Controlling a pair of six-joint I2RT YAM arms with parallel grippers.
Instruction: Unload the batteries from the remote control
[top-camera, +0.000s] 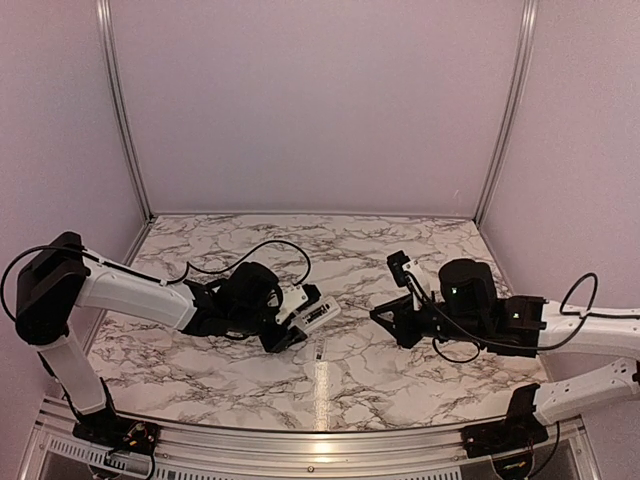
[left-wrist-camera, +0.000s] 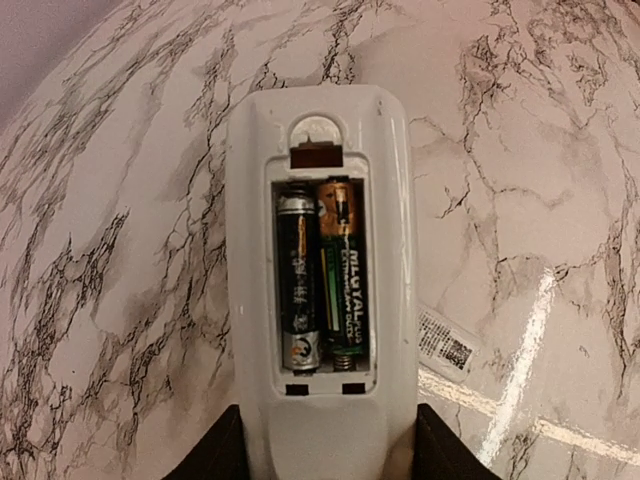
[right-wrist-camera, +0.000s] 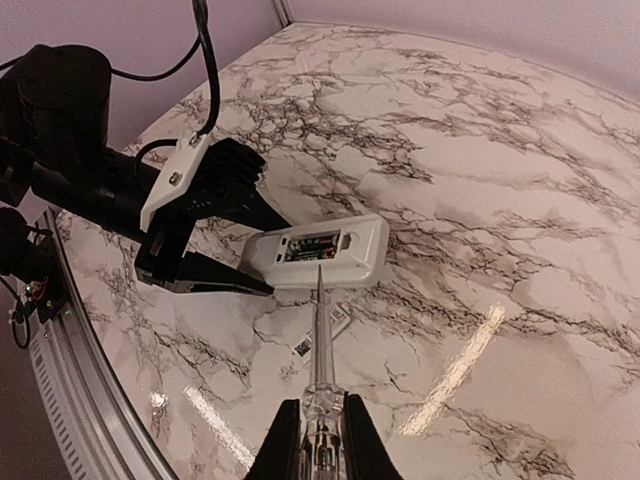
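batteries: two, one black and one gold and green, seated side by side in the open compartment of the remote control. remote control: white, held above the tabletop, one end clamped in the left gripper. thin rod: grasped in the clenched right gripper, tip still short of the remote control. label: small, printed, lying on the tabletop beneath the remote control.
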